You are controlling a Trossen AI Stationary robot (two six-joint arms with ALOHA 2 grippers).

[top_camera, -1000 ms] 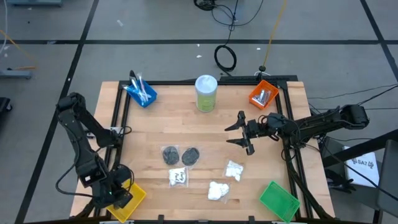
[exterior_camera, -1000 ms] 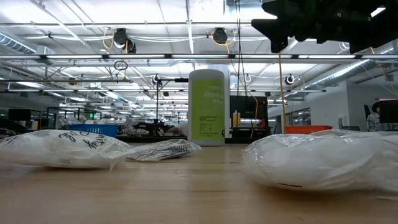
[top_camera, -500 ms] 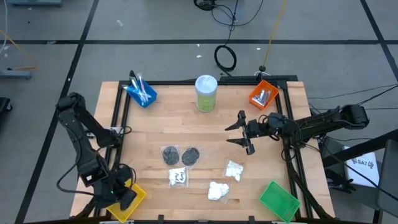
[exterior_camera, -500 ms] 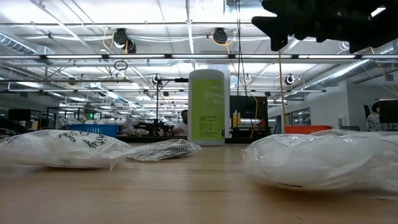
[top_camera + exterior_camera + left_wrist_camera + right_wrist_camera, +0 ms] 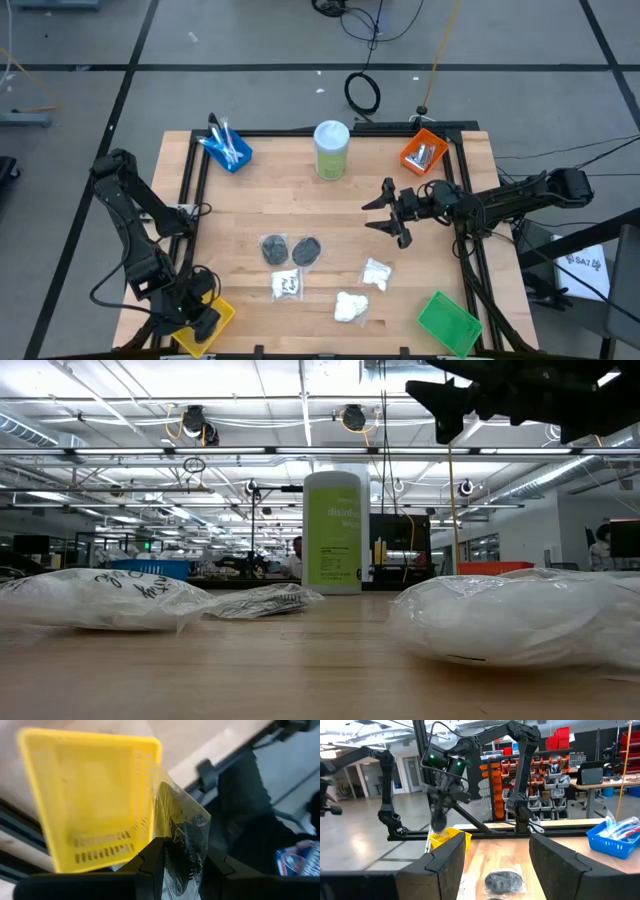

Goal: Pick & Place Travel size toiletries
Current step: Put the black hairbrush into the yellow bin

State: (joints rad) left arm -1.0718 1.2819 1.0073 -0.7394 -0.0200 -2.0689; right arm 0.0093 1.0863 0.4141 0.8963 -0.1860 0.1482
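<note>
The counter (image 5: 330, 215) is pale wood in jointed strips with a smooth, matt finish, edged by a black metal frame (image 5: 190, 190). The yellow bin (image 5: 85, 795) is matt plastic with slotted, perforated walls; the blue bin (image 5: 612, 840) has the same perforated plastic. The orange bin (image 5: 423, 152) and green bin (image 5: 447, 322) look like plastic too. The canister (image 5: 333, 532) is smooth pale-green plastic with a printed label and white lid. The left claw (image 5: 180, 865), matt black, grips a dark disc in a clear, glossy, crinkled film wrapper (image 5: 185, 832). The white packets (image 5: 520, 620) are wrapped in shiny, wrinkled transparent film. The right claw (image 5: 383, 212) is matt black.
</note>
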